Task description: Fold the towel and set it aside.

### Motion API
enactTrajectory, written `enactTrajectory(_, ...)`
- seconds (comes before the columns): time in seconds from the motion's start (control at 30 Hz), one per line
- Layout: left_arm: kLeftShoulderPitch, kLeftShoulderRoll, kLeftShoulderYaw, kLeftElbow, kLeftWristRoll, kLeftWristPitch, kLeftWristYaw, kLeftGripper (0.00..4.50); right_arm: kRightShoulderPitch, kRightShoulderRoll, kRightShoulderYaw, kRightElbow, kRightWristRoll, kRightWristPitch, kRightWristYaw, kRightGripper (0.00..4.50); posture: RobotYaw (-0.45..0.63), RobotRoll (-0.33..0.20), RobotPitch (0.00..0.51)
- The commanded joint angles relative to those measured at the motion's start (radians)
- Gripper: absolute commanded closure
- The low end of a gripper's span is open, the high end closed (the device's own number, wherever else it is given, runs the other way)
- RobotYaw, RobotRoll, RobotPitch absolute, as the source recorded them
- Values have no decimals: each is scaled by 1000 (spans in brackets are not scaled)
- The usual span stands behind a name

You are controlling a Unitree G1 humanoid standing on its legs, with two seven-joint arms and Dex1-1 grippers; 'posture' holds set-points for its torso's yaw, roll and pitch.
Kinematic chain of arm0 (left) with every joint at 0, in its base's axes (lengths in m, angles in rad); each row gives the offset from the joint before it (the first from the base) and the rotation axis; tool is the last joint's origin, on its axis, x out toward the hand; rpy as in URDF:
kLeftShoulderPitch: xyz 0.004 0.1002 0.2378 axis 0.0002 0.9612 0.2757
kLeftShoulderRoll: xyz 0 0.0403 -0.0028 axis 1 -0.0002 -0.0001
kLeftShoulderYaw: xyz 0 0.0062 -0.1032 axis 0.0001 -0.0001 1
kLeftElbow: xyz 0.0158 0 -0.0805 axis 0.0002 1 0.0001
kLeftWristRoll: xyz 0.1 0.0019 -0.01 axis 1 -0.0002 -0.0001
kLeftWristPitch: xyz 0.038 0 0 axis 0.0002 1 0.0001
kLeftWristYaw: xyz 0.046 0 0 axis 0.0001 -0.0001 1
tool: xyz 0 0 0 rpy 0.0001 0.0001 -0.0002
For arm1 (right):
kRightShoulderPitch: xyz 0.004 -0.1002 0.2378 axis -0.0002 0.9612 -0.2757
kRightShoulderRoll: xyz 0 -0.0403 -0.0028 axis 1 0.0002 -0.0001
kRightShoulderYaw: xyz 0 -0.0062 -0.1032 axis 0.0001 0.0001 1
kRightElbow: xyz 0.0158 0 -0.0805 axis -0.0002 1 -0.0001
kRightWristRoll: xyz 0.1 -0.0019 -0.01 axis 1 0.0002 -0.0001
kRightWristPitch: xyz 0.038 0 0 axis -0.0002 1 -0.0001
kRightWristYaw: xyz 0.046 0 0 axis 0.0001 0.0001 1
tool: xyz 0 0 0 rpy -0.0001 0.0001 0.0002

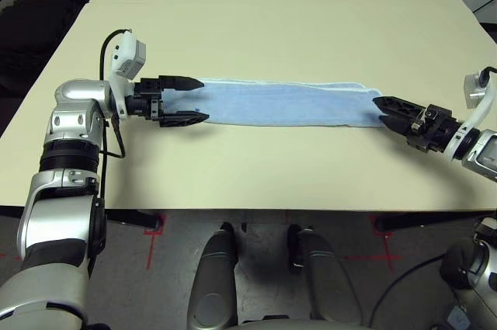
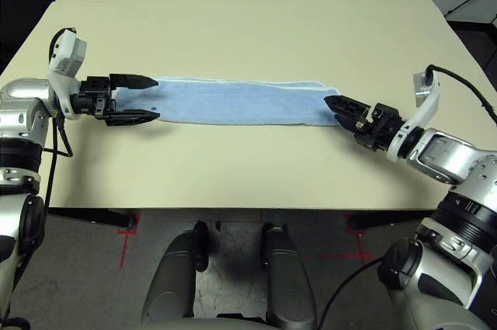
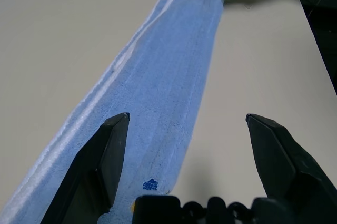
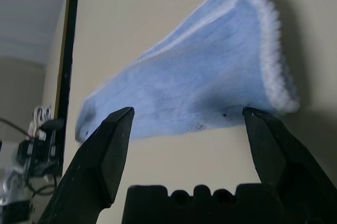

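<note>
- The table (image 1: 311,4) carries the towel (image 1: 287,103), folded into a long strip lying flat across it.
- Left gripper (image 1: 186,100), fingers spread, straddles the strip's left end.
- Right gripper (image 2: 338,106), fingers apart, sits at its right end.

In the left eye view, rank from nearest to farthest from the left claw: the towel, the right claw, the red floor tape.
1. Towel: its end lies at the left claw.
2. Red floor tape: below the table's near edge.
3. Right claw: at the towel's opposite end.
</note>
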Motion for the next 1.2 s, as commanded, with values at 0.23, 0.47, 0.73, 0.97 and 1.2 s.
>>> enactTrajectory(0.23,30,21,-38,-32,-30,-36,-16,24,92,90,-121,-91,127,21,-202,4,-34,0,252)
enactTrajectory(0.47,26,20,-55,-25,-37,-47,-16,24,47,106,-76,-29,74,-57,-267,4,-39,0,254)
enactTrajectory(0.73,23,27,-74,-29,-44,-43,-16,24,29,136,26,45,39,-169,-291,4,-28,0,256)
enactTrajectory(0.97,21,34,-85,-30,-44,-41,-16,24,38,145,73,56,46,-254,-312,4,-28,0,253)
enactTrajectory(1.2,17,38,-96,-26,-43,-42,-16,0,55,146,102,51,63,-318,-339,1674,-33,0,253)
